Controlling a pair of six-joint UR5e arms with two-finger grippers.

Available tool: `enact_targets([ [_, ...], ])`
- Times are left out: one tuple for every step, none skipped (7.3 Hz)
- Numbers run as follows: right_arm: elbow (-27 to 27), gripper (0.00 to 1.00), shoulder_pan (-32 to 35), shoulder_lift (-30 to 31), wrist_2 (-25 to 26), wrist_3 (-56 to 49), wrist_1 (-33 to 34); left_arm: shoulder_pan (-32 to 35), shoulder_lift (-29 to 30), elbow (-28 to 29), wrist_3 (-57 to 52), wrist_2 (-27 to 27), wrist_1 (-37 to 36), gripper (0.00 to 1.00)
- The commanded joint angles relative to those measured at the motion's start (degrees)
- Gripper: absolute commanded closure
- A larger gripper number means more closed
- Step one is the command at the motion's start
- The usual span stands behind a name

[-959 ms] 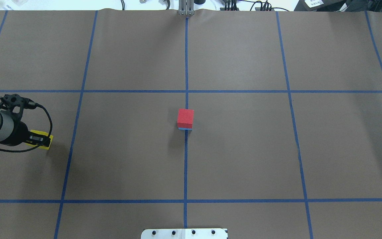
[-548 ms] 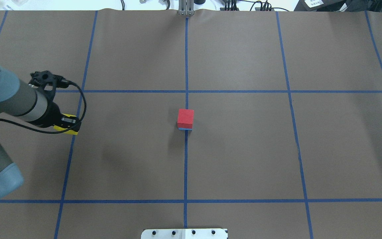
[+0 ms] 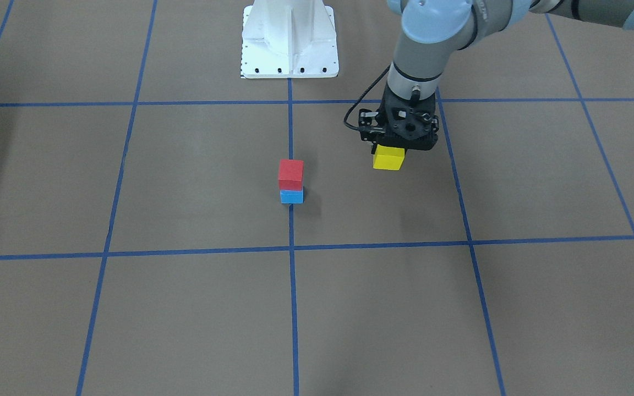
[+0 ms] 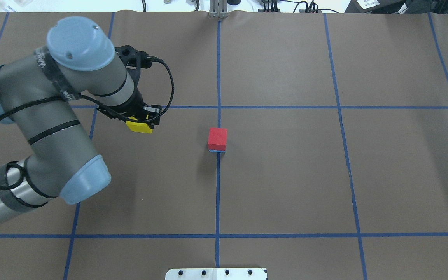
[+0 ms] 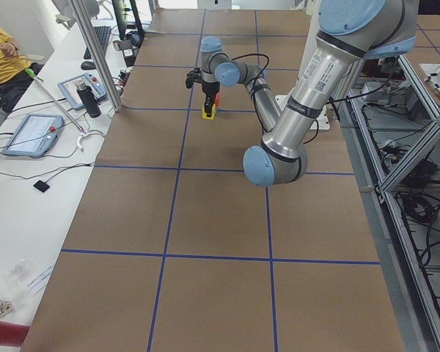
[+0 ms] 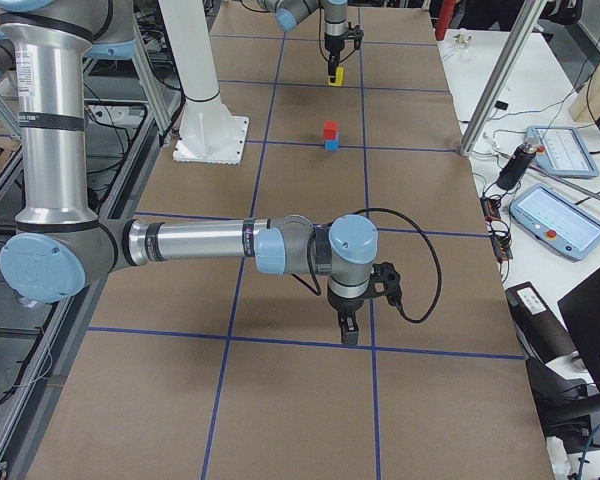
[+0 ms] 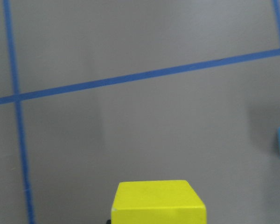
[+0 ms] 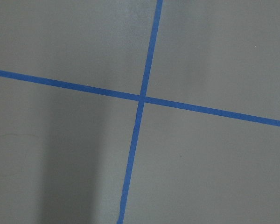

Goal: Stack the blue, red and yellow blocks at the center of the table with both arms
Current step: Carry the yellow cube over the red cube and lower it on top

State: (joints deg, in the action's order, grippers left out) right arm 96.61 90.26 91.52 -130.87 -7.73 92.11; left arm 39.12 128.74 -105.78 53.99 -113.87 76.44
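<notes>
Grips a small matte yellow cube (image 3: 388,158) in the black left gripper (image 4: 144,119), clear of the brown gridded table (image 3: 185,165) — red cube (image 3: 290,174) on light-blue cube (image 3: 291,196) at centre, off toward the robot's right.

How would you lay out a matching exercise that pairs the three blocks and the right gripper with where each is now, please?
Things:
1. yellow block
2. red block
3. blue block
4. right gripper

Places:
A. resting on the table, under another block
B. far from all the blocks, near a tape crossing
C. held in the left gripper, off to one side of the other two
D. sitting on top of another block

Pairs: 1-C, 2-D, 3-A, 4-B
</notes>
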Motion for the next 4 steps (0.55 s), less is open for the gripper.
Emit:
enact_targets([
  [-0.19, 0.0, 0.0, -0.02, 0.09, 0.0, 0.0, -3.94, 10.7, 8.19, 6.11, 0.58, -0.33, 1.0],
  [-0.19, 0.0, 0.0, -0.02, 0.09, 0.08, 0.0, -5.09, 13.97, 11.62, 6.82, 1.1, -0.07, 1.0],
  [-0.19, 0.0, 0.0, -0.02, 0.09, 0.09, 0.0, -6.41, 15.91, 14.0, 7.96, 2.33, 0.37, 1.0],
  [-0.28, 0.0, 0.0, 0.07, 0.09, 0.09, 0.0, -6.68, 16.28, 14.9, 7.8, 2.34, 0.55, 1.0],
])
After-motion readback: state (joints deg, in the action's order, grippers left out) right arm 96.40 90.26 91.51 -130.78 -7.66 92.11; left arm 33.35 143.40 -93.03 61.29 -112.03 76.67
